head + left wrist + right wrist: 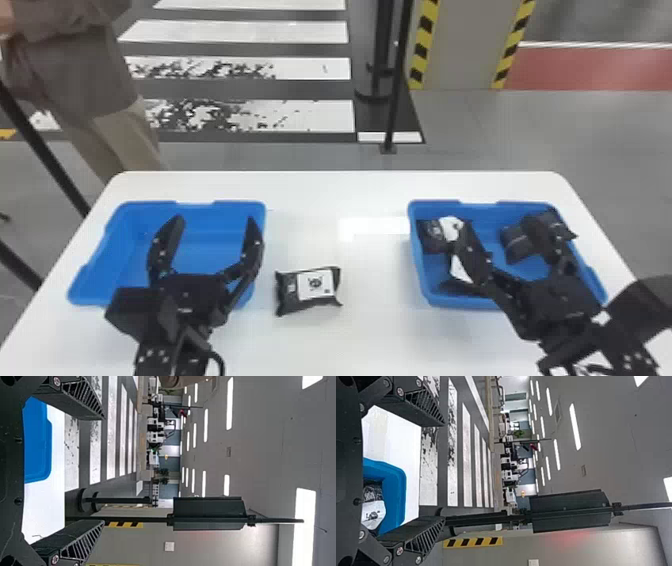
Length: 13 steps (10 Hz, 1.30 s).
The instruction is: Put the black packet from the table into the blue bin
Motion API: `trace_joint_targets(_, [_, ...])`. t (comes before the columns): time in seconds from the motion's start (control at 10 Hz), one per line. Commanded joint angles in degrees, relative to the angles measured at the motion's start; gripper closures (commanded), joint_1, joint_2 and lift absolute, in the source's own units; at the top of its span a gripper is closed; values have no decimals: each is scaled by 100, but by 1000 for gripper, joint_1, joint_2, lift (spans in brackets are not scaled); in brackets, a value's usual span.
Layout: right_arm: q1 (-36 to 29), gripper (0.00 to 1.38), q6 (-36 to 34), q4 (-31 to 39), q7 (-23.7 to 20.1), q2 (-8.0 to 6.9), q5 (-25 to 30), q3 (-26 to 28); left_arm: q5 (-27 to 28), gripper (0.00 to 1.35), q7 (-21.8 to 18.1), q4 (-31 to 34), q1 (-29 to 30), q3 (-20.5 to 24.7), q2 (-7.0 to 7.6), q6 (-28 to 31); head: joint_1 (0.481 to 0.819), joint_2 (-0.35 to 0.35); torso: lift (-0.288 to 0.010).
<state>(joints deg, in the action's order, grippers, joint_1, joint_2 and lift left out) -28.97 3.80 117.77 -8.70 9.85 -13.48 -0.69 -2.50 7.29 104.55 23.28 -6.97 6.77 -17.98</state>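
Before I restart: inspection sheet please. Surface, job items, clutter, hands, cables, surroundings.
Surface: white table, glare patch near the right bin.
Job items: black packet with a white label, lying on the table between the left blue bin and right blue bin.
Clutter: other packets inside the right blue bin.
Hands: left hand open over the left blue bin; right hand open over the right.
Cables: black loop by the left wrist.
Surroundings: white floor stripes, black posts, hazard-striped pillar.

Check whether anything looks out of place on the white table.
The black, white-labelled packet lies slightly askew on the white table, outside the left blue bin and right blue bin. Nothing looks spilled.
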Motion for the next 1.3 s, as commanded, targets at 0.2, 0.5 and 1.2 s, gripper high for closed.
trace_joint_targets(0.2, [0,194,-14,0,0,8,0,0,22,93,0,0,6,0,0,-3,695,2,-110])
trace_joint_targets(0.5, [56,194,-141,0,-9,52,-11,-114,22,94,0,0,6,12,0,-17,695,2,-110])
trace_joint_targets(1.2, [2335,196,-3122,-1153,-1081,430,251,-2125,56,94,0,0,20,23,-18,-31,695,202,-110])
